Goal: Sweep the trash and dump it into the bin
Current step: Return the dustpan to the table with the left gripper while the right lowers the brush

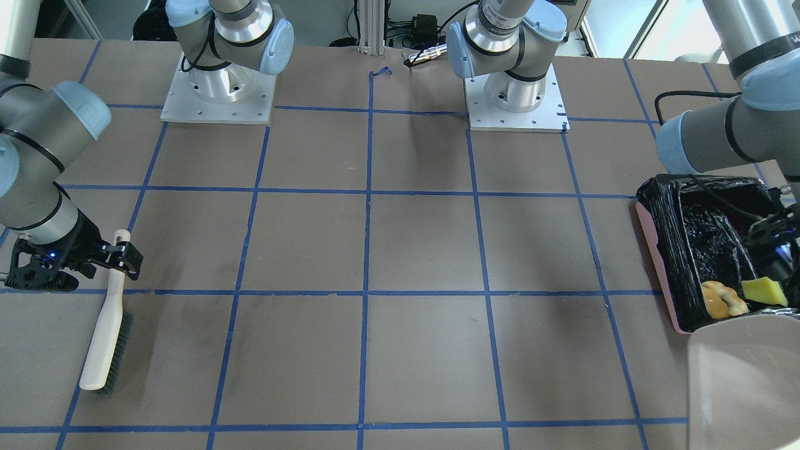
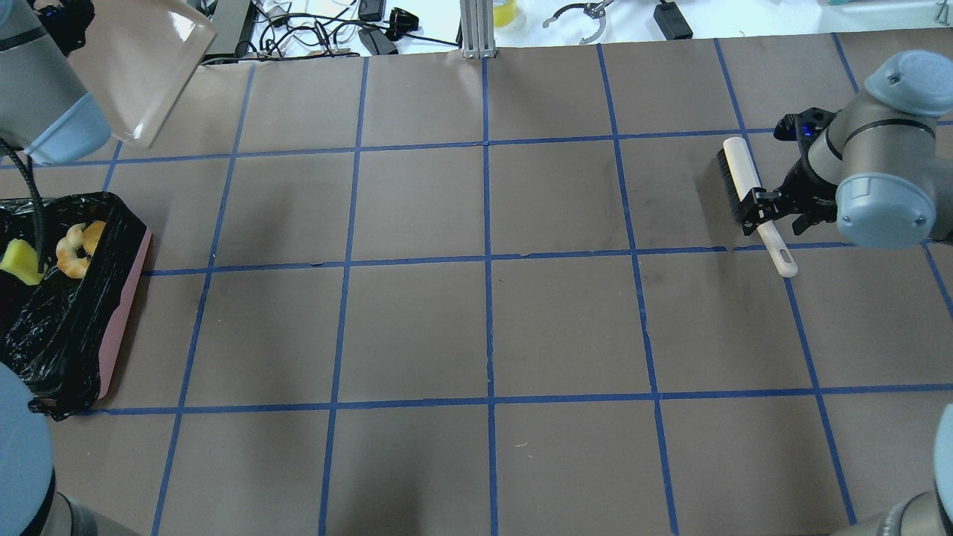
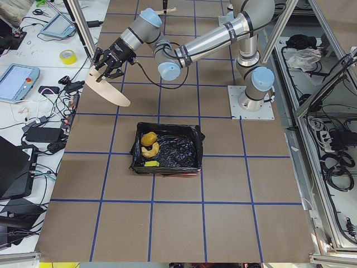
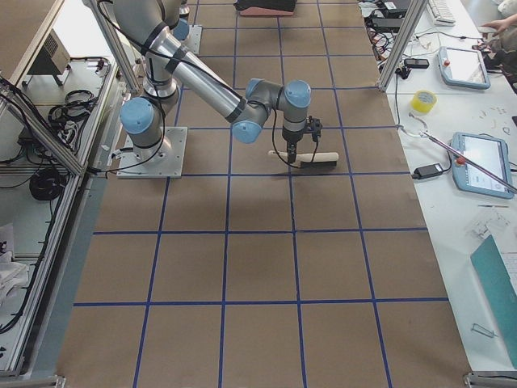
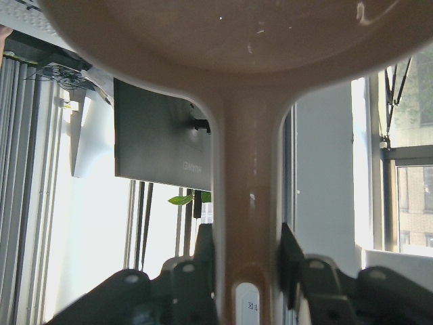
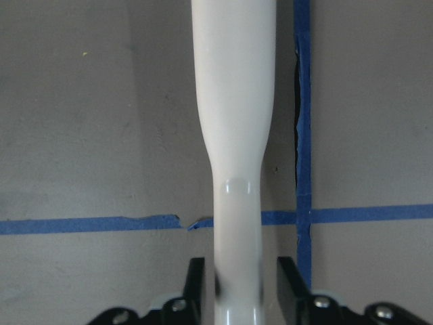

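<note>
- Overhead exterior is showing the bin point(image 2: 123, 313) sitting at nine o'clock on the table point(image 2: 484, 335), its black liner crinkling over the pink wall.
- All three trash pieces are lying inside it, bunched at one end: the golden-brown lump point(image 3: 148, 138), the cream crescent point(image 3: 149, 149) and the yellow sponge piece point(image 3: 150, 163).
- The left gripper point(image 3: 109, 58) is clamping the white dustpan point(image 2: 141, 67) by its handle, fingers closed tight on it. It is holding the pan tilted in the air at about eleven o'clock, apart from the bin.
- That pan is looking empty, though only part of its inside is showing.
- The right gripper point(image 2: 767, 205) is open around the brush's handle at two o'clock, bristles apparently resting on the table.
- Sweeping and dumping are looking finished; only parking the tools seems to be remaining.
</note>
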Controlling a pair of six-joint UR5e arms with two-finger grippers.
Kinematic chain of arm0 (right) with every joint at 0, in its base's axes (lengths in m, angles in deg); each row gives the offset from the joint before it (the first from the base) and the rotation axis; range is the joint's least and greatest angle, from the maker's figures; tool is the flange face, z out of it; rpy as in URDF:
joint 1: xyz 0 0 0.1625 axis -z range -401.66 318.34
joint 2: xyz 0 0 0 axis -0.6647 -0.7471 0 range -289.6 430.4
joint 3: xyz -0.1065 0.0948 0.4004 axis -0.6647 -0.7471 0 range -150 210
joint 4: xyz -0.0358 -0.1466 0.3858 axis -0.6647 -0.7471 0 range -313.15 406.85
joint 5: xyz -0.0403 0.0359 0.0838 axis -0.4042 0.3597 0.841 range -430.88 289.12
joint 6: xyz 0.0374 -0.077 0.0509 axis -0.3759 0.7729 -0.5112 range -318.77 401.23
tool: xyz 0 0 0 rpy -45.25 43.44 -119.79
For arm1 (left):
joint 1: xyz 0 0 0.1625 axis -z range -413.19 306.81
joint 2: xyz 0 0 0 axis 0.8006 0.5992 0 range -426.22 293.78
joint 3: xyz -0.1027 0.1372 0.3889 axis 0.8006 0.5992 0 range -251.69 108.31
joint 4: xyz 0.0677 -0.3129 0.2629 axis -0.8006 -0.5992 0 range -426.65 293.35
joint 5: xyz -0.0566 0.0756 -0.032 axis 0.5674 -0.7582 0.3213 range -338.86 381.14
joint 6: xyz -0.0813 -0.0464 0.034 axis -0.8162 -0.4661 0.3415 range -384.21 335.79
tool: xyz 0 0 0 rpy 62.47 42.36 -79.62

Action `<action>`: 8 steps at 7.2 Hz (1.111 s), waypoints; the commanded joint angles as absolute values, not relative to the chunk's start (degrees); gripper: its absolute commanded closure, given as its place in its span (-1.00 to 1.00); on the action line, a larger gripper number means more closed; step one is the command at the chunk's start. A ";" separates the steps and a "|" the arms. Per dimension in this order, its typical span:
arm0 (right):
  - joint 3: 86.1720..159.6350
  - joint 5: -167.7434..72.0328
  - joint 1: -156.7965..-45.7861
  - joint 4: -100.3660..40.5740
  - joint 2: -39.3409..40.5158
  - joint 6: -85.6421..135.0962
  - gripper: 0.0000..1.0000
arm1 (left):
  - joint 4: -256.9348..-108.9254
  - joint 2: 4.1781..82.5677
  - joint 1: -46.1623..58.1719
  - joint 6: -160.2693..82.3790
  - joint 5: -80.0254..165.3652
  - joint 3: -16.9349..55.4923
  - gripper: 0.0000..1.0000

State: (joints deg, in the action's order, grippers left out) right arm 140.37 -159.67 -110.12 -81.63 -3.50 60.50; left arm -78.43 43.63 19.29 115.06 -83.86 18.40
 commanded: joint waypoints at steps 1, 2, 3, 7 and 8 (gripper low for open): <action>137.51 -159.21 -110.21 -81.92 -4.22 60.56 -0.84 | -88.15 45.30 21.77 97.67 -78.21 18.57 1.00; 135.31 -159.21 -110.56 -79.91 -4.49 60.56 -0.97 | -93.49 47.57 22.13 88.29 -77.83 18.14 1.00; 132.94 -159.21 -111.61 -75.97 -4.92 60.48 -0.97 | -99.81 48.99 22.91 85.50 -75.04 17.87 1.00; 128.17 -160.35 -120.13 -63.29 -10.18 51.35 -0.99 | -117.85 53.22 23.89 83.54 -66.58 17.17 1.00; 127.74 -161.13 -121.89 -58.40 -12.03 47.59 -0.99 | -118.15 53.57 23.89 83.28 -66.67 16.73 1.00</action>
